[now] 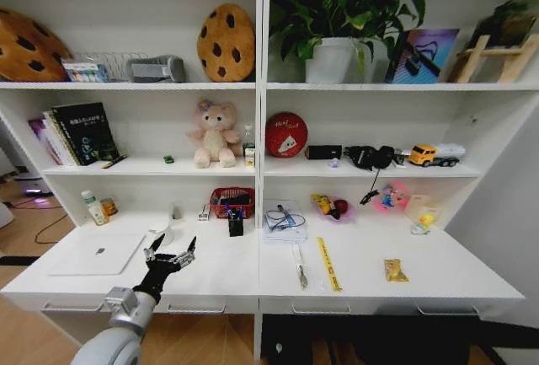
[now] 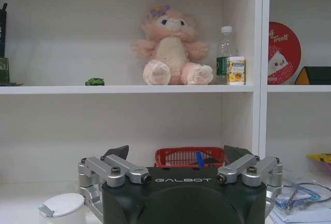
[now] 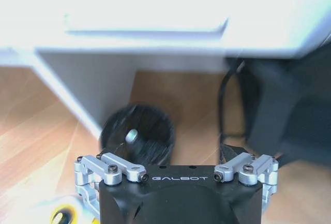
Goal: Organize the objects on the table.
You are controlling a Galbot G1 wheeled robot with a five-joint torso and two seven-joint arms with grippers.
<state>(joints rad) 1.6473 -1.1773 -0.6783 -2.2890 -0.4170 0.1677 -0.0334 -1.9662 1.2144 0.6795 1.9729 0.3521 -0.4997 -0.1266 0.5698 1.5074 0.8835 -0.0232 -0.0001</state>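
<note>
The left gripper (image 1: 171, 257) sits low and left of centre in the head view, raised over the front of the table (image 1: 227, 276) with its fingers spread apart and nothing between them. Just to its left lies the silver laptop (image 1: 97, 254), lid shut, flat on the white top; a small white lidded tub (image 2: 63, 207) stands close by, just beyond the gripper. Further right along the table are the yellow ruler (image 1: 328, 262) and a dark pen-like tool (image 1: 301, 269) beside it, both lying roughly front to back, well apart from the gripper. On the shelf in the middle left of the frame a tiny green toy car (image 1: 168, 159) rests near a pink plush bear (image 1: 216, 133). A red basket (image 1: 232, 201) sits at the back of the table.

The right gripper (image 3: 176, 180) hangs below the table edge, over the wooden floor and a dark bin (image 3: 137, 133); its fingers look parted and empty.

To my eye the right arm is only positioning. Whichever item it goes for, it should come down square and keep clear of the laptop and the tub while it closes.
</note>
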